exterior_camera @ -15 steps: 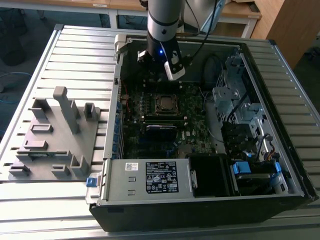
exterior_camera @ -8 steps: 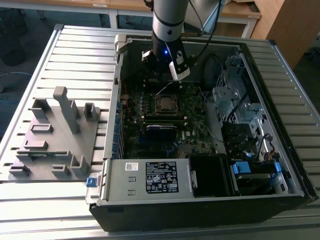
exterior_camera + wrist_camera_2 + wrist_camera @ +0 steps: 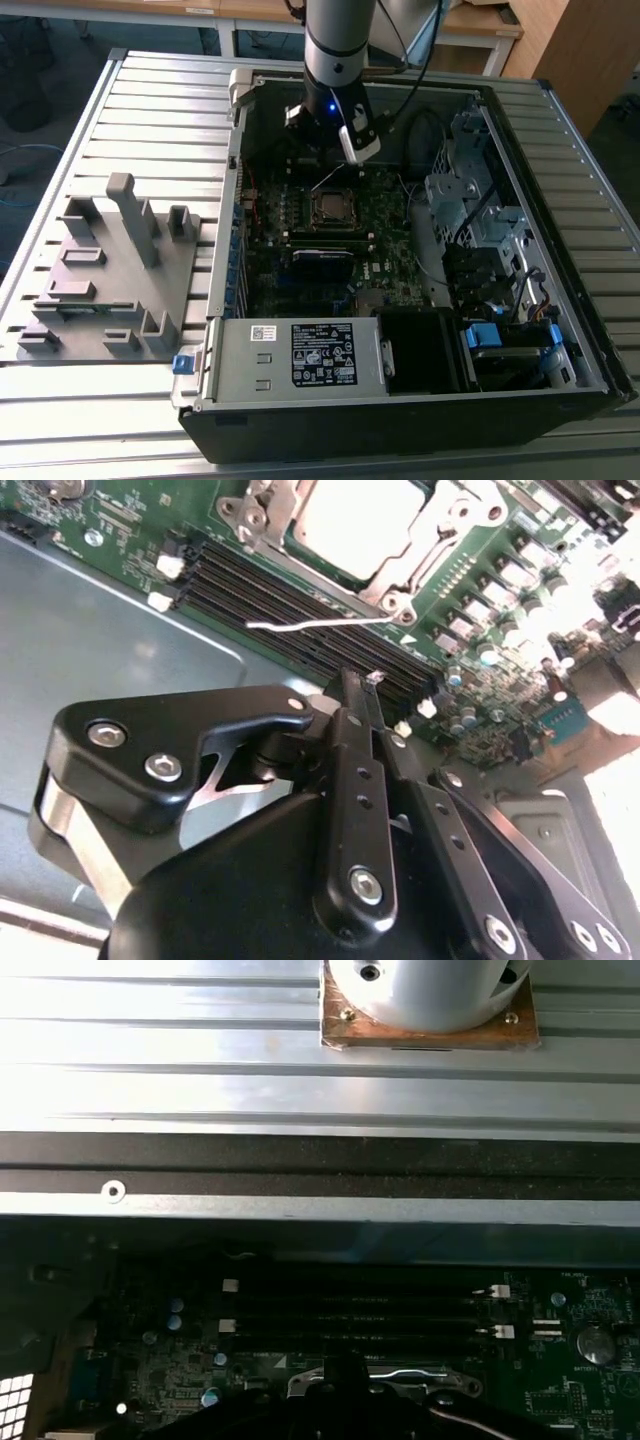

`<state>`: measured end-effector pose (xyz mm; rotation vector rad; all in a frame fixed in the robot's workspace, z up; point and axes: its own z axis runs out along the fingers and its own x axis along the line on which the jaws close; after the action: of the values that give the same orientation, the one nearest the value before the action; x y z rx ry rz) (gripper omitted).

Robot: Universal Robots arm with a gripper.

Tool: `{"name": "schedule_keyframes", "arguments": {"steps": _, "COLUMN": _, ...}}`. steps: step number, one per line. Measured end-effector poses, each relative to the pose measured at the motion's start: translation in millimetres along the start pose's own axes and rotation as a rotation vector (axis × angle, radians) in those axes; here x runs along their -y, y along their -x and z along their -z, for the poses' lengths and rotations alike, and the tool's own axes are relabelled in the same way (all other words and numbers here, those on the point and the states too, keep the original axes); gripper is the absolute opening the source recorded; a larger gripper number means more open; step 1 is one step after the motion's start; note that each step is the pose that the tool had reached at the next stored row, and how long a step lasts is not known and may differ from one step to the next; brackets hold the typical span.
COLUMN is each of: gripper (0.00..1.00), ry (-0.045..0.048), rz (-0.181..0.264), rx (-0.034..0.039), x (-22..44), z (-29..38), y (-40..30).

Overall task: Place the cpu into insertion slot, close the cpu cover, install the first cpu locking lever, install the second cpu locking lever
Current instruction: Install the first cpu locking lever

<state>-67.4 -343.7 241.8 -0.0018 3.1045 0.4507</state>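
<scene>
The cpu (image 3: 355, 520) lies in the insertion slot (image 3: 332, 207) on the motherboard, its silver top showing. The cpu cover (image 3: 398, 580) appears to lie flat around it as a metal frame. A thin wire locking lever (image 3: 310, 624) stands free beside the socket, over the memory slots; in the exterior view this lever (image 3: 325, 181) slants up from the socket's far side. My gripper (image 3: 362, 685) hangs just above the memory slots, close to the lever's free end, its fingers together and holding nothing. In the exterior view the gripper (image 3: 325, 160) is inside the case, just beyond the socket.
The open computer case (image 3: 560, 300) lies on a slatted metal table (image 3: 150, 90). A grey moulded fixture (image 3: 100, 270) sits at the exterior view's left. A power supply (image 3: 290, 355) and a drive cage (image 3: 480, 210) bound the board. Long black memory slots (image 3: 360, 1310) run beside the socket.
</scene>
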Motion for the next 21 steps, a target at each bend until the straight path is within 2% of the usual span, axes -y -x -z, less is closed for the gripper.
{"name": "schedule_keyframes", "arguments": {"steps": 3, "gripper": 0.10, "ry": 0.0004, "rz": 0.004, "rx": 0.0133, "x": 0.4, "z": -1.5, "y": 0.1}}
{"name": "schedule_keyframes", "arguments": {"steps": 10, "gripper": 0.10, "ry": -0.0009, "rz": 0.004, "rx": 0.0147, "x": 0.4, "z": -2.0, "y": 0.1}}
{"name": "schedule_keyframes", "arguments": {"steps": 14, "gripper": 0.10, "ry": -0.0109, "rz": 0.005, "rx": 0.0166, "x": 0.9, "z": -3.2, "y": 0.0}}
{"name": "schedule_keyframes", "arguments": {"steps": 21, "gripper": 0.10, "ry": -0.0113, "rz": 0.005, "rx": 0.0165, "x": 0.9, "z": -3.3, "y": 0.0}}
